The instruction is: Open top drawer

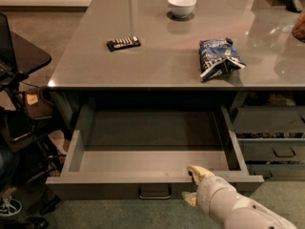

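Observation:
The top drawer (152,178) is a wide dark grey drawer under the grey counter (157,63). It stands pulled far out and shows a plain, empty grey interior. Its small loop handle (155,193) sits at the centre of the front panel. My gripper (193,185) comes in from the lower right on a white arm. One finger (198,172) lies over the top edge of the front panel, right of the handle, and the other finger (189,199) is in front of the panel, so the gripper grips the drawer front.
On the counter lie a white bowl (181,5), a dark bar-shaped packet (123,43) and a blue chip bag (218,57). Narrower drawers (274,144) stand to the right. A black table (24,56) and clutter stand at the left.

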You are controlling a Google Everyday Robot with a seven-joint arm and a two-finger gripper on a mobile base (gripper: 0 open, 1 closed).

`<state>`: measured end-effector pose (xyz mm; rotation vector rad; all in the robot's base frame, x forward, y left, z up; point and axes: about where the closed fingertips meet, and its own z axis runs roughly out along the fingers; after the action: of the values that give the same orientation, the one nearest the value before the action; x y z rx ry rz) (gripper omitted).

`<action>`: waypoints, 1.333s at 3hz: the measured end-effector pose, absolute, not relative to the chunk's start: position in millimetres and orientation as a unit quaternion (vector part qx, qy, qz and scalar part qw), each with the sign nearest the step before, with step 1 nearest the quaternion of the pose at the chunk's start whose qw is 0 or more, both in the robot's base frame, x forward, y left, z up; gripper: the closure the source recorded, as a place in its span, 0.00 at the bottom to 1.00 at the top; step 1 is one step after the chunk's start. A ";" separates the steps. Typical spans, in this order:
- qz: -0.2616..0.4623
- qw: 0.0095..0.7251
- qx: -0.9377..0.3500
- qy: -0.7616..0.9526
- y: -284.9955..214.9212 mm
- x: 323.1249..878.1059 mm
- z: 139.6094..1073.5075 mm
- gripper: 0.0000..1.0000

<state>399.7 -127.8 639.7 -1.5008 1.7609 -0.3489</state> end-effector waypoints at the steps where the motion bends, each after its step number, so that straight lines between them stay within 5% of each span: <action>1: -0.137 0.390 -0.591 0.693 -127.8 399.7 639.7 0.81; 4: -0.137 0.390 -0.591 0.693 -127.8 399.7 639.8 0.11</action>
<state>399.7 -127.8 639.8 -1.5009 1.7608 -0.3490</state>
